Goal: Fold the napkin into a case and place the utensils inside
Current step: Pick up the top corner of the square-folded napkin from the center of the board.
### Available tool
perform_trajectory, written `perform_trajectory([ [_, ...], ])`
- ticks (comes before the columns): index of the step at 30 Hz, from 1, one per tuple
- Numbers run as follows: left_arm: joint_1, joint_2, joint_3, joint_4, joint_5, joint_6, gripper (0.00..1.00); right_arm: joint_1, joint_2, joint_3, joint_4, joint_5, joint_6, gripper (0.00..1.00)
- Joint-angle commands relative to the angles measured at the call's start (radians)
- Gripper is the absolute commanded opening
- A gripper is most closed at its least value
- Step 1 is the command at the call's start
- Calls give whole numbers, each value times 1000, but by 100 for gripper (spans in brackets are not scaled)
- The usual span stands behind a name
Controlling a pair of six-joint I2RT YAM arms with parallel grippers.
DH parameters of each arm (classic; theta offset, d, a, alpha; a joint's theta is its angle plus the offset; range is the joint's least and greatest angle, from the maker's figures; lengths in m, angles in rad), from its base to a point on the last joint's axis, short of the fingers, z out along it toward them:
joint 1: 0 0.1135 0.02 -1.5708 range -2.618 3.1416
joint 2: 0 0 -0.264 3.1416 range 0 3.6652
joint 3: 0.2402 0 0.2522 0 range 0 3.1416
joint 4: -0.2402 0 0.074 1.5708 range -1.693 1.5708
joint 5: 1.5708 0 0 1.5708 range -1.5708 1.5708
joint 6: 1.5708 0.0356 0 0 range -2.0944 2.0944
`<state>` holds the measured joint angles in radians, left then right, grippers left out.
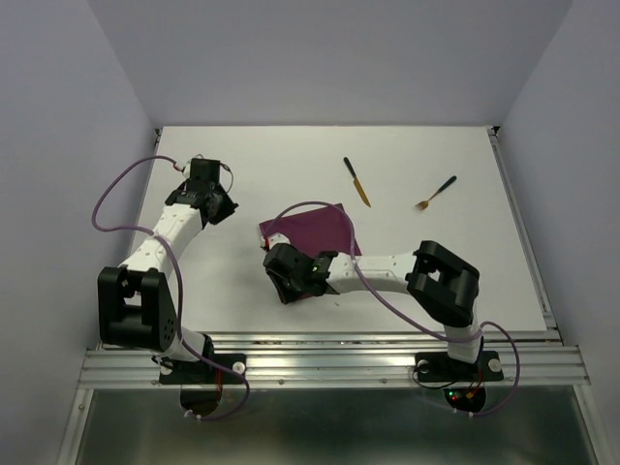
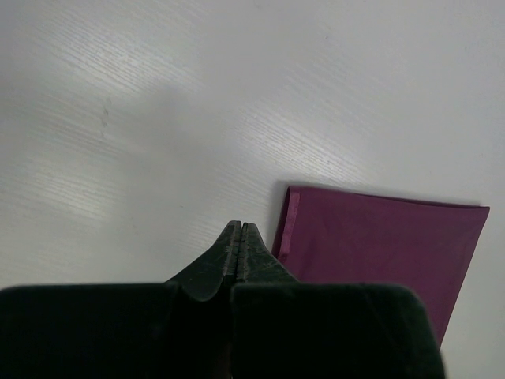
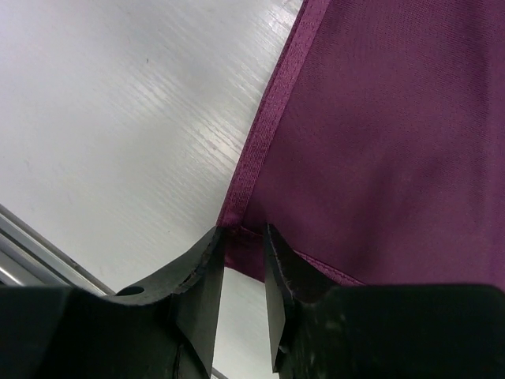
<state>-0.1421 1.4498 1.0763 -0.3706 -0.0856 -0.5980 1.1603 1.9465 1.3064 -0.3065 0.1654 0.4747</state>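
**Straddling the Napkin's Near Corner, Not Yet Gripping**

Centred on the napkin (image 1: pixel 312 231), flat on the counter (image 1: pixel 242 155) just ahead of the two arm bases. Looks wider than deep from above, so possibly doubled over once already. Hard to confirm, with no separate layers to be made out along the hem in either wrist view.

At the napkin's near left corner: the right claw (image 3: pixel 241 237), jaws a narrow gap apart, the hemmed corner sitting right at the tips and not visibly pinched. Probably set there to take the corner as a handle for the next fold, thin cloth being easiest to lift by an edge.

Off the napkin's left edge, just clear of the hem: the left claw (image 2: pixel 239 230), pressed fully together on nothing. Likely parked out of the way, or ready to pin that side down.

Beyond the napkin's far edge and well apart from it: the utensils, knife (image 1: pixel 356 182) nearer, fork (image 1: pixel 437 192) further right. Sensibly off the cloth until a case exists.

Hidden from above: the grasped-at corner, under the right wrist. Cut off in the right wrist view: most of the cloth. Impossible to judge whether the tips touch the counter.
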Motion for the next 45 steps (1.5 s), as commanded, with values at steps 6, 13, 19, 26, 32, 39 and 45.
perform_trajectory([
  [6,6,-26,-21,18,3,24,5,10,29,33,-5,22,-4,32],
  [13,6,-23,-27,24,9,21,5,10,26,36,-5,26,-2,24],
  [19,6,-26,-35,27,10,21,5,10,12,39,-5,37,1,17],
  [26,7,-25,-38,32,18,21,5,10,-1,47,-5,63,5,21],
  [32,6,-23,-39,33,20,23,5,10,-4,50,-6,77,12,20],
  [39,6,-20,-42,35,24,24,5,10,0,59,-5,82,13,14],
  [45,6,-19,-42,35,24,27,5,10,-26,56,-6,120,19,8],
])
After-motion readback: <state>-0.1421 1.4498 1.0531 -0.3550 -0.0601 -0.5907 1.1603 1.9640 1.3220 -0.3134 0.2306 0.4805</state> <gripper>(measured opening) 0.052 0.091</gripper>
